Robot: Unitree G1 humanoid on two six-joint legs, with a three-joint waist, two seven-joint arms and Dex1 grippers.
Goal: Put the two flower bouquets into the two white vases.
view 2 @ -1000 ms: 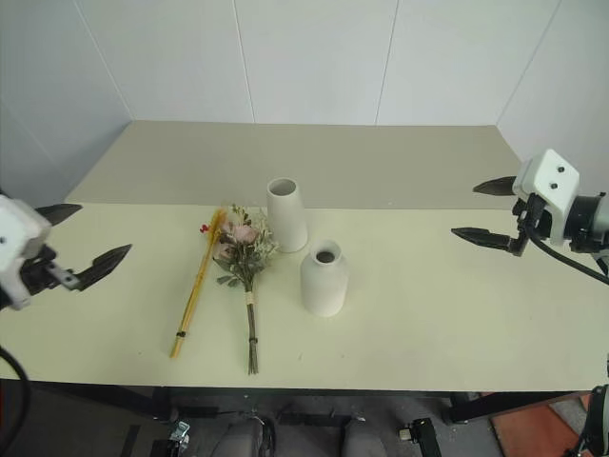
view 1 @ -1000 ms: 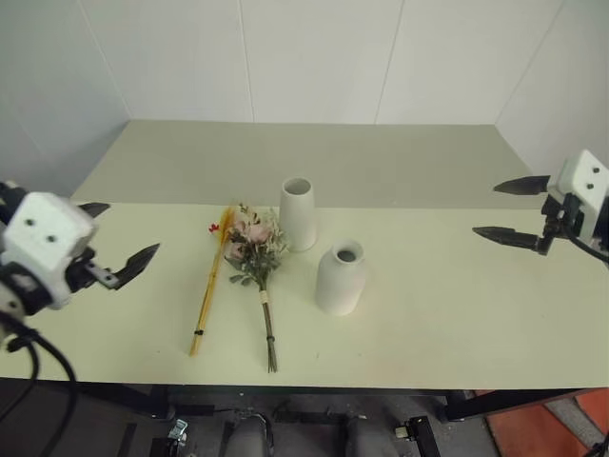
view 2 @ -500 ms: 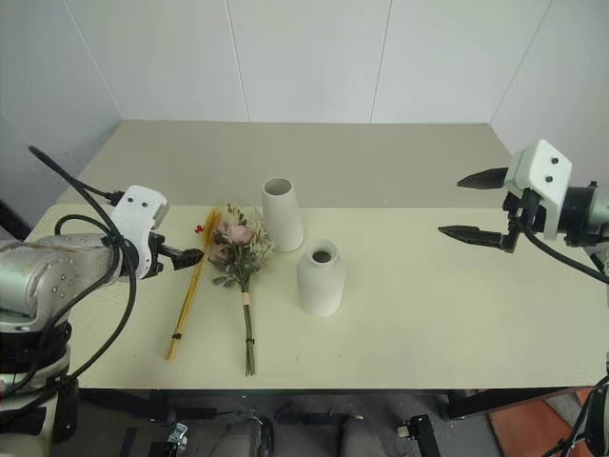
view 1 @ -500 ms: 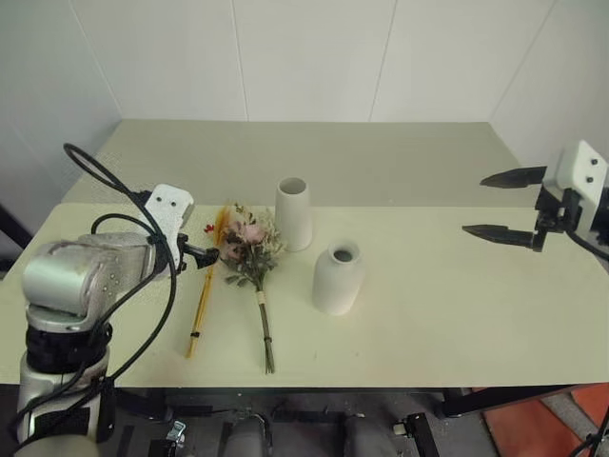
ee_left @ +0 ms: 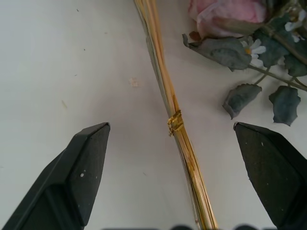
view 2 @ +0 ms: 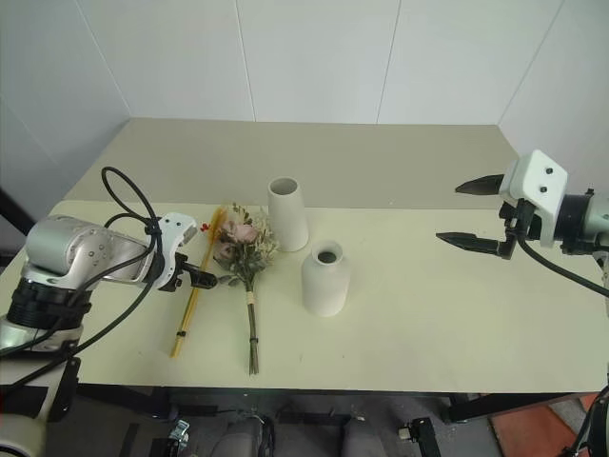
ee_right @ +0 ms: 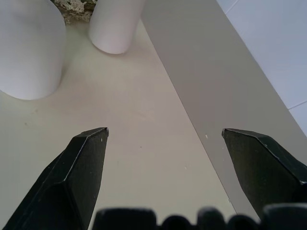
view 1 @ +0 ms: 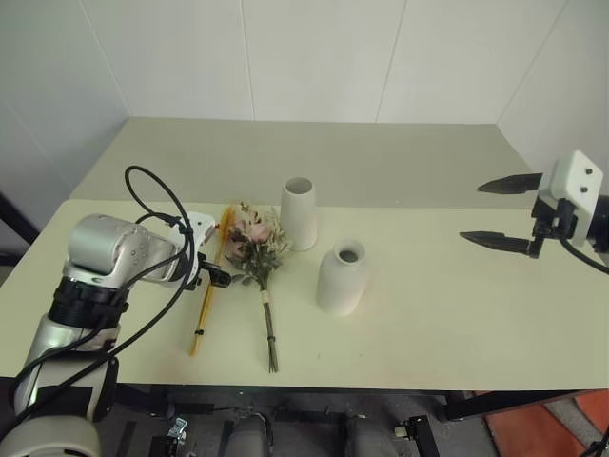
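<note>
From the head, the left gripper hangs low over the table, its fingers wide apart, right by the yellow bundle. The rose bunch lies just past it. The tall vase and round vase stand beyond.

In the left wrist view, the yellow bundle runs between the two fingers, touching neither.

In the right wrist view, the right gripper is wide apart and holds nothing, with both vases far ahead.

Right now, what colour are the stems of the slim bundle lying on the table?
Golden yellow-orange; the slim bundle shows best in the left wrist view.
</note>
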